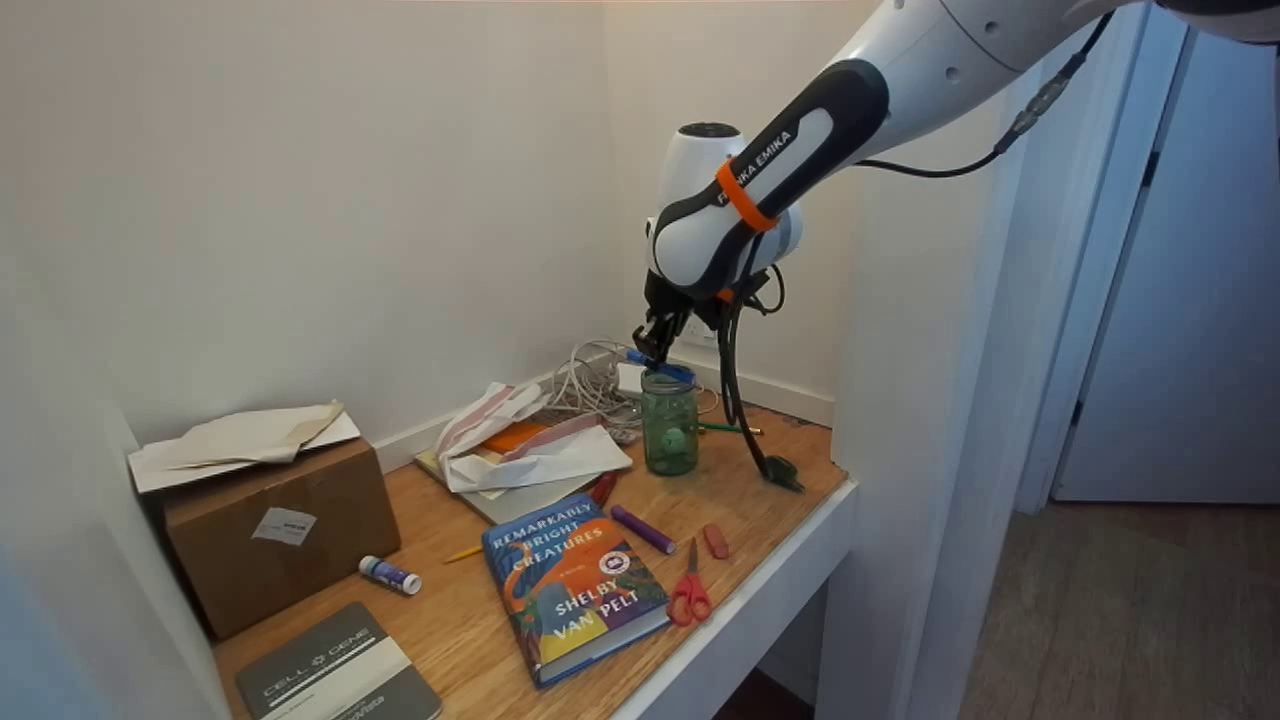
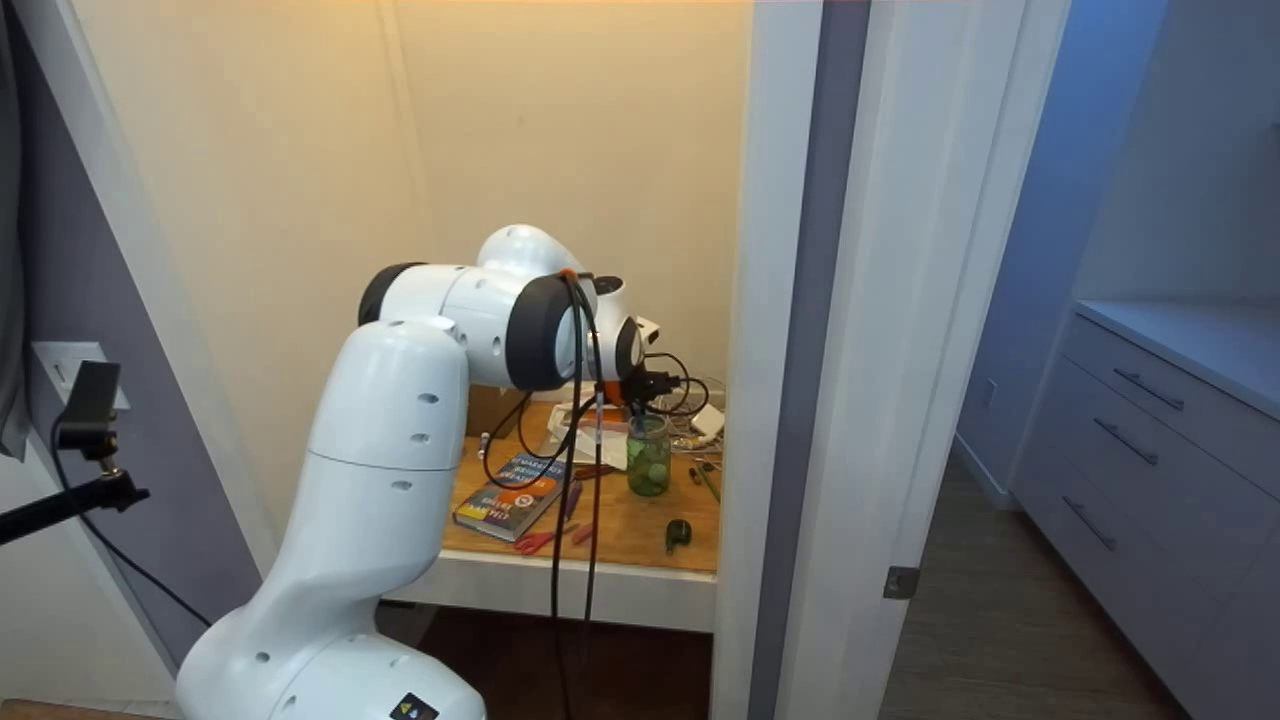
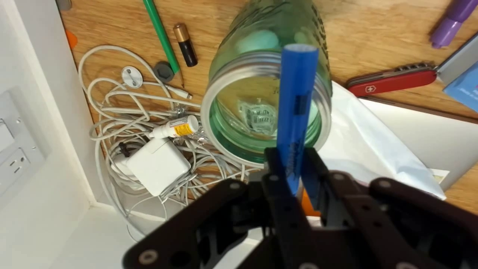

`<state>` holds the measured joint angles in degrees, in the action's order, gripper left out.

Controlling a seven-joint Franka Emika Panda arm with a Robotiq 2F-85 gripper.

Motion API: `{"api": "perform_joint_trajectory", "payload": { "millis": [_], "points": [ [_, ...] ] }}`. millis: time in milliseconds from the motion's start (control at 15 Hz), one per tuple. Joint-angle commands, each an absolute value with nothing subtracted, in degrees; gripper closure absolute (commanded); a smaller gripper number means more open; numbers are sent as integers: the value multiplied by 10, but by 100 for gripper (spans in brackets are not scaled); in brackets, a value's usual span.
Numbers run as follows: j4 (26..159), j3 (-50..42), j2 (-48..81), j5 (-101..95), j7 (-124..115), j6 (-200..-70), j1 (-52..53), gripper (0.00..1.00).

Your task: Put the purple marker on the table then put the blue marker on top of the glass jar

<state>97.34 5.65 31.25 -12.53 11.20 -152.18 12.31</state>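
Note:
My gripper [image 3: 289, 160] is shut on the blue marker [image 3: 297, 97], which lies across the jar's mouth in the wrist view. In an exterior view the gripper [image 1: 655, 360] is at the jar's top, with the blue marker [image 1: 676, 373] roughly level at rim height. Whether the marker touches the rim I cannot tell. The greenish glass jar [image 1: 670, 430] stands upright and open, with small items inside; it also shows in the other views [image 2: 649, 470] [image 3: 231, 56]. The purple marker [image 1: 643, 530] lies on the wooden table [image 1: 765, 510] beside the book, and shows in the wrist view [image 3: 453, 22].
Tangled white cables with a charger [image 3: 158, 164] lie behind the jar near the wall. A white bag [image 1: 530, 460], a book [image 1: 575, 590], red scissors [image 1: 690, 595], a red pocket knife [image 3: 392, 82], a green pencil [image 3: 160, 33] and a cardboard box [image 1: 280, 540] are around.

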Motion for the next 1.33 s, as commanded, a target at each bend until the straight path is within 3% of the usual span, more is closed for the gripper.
{"api": "perform_joint_trajectory", "payload": {
  "millis": [0, 800, 933, 1067, 1267],
  "points": [
    [938, 48, 335, -145, 108, -1504, 131, 96],
    [927, 50, 344, -145, 110, -1479, 131, 93],
    [926, 50, 345, -145, 109, -1479, 131, 81],
    [926, 49, 347, -146, 109, -1477, 131, 56],
    [927, 49, 350, -146, 109, -1478, 131, 37]
  ]
}}
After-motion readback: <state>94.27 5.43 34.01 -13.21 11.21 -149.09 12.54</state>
